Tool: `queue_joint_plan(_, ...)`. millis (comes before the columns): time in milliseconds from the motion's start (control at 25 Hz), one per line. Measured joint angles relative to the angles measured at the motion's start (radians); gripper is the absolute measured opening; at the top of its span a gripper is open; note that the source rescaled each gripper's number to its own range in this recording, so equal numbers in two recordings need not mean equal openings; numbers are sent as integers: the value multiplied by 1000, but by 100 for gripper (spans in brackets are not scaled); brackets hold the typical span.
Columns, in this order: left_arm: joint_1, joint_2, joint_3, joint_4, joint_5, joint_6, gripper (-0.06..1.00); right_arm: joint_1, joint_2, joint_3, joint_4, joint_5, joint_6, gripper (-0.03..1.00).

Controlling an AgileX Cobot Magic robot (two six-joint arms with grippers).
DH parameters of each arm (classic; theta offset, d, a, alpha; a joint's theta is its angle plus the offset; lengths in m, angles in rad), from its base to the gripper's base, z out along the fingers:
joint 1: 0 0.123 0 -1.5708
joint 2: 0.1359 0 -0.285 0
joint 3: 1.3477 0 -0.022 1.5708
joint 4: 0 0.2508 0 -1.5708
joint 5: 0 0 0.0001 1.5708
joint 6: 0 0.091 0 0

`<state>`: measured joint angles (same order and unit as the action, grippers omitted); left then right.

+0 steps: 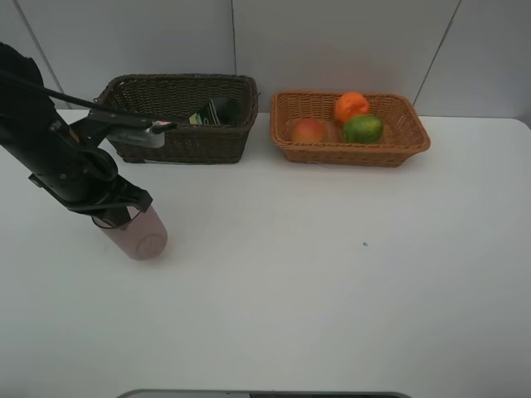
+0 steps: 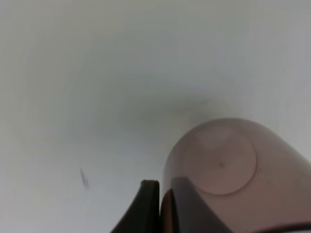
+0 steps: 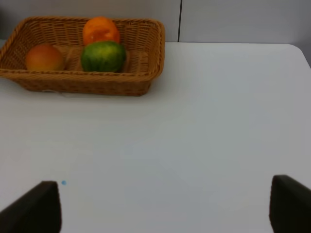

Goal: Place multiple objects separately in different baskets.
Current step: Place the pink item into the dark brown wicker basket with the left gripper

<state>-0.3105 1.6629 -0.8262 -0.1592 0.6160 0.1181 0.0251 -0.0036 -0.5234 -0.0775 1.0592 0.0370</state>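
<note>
The left gripper [image 1: 116,217] is down at the mouth end of the translucent purple-pink cup [image 1: 135,235], which it is lifting, tipped, off the white table [image 1: 332,282] in front of the dark brown basket [image 1: 182,124]. In the left wrist view one black finger [image 2: 146,206] presses against the outside of the cup's wall [image 2: 228,179], and a darker shape shows through the plastic just inside it, so the jaws appear narrowed onto the rim. The cup's round flat base faces away from the gripper; its plastic is smooth and glossy.

The right gripper [image 3: 165,208] shows only in its own wrist view, its two dark fingertips spread wide with nothing but bare table between them.

The dark brown basket is a deep rectangle of tight, coarse weave. Inside it leans the dark green bottle [image 1: 217,111]. Just beside it, to the right, stands the light orange-brown basket [image 1: 411,137], shallower and finely woven. It holds the orange [image 1: 351,105], the smooth red-orange fruit [image 1: 309,130] and the glossy green oval fruit [image 1: 363,128], the green one touching the orange.
</note>
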Motion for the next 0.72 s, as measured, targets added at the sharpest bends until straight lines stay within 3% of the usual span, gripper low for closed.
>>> queue_joint_plan(360,0,0,-264,1,169,-4,0,0,0,0,0,0,0,84)
queue_joint_plan(720,0,1,-504,33,205,-8,0,-8,0,0,-1,0,0,84)
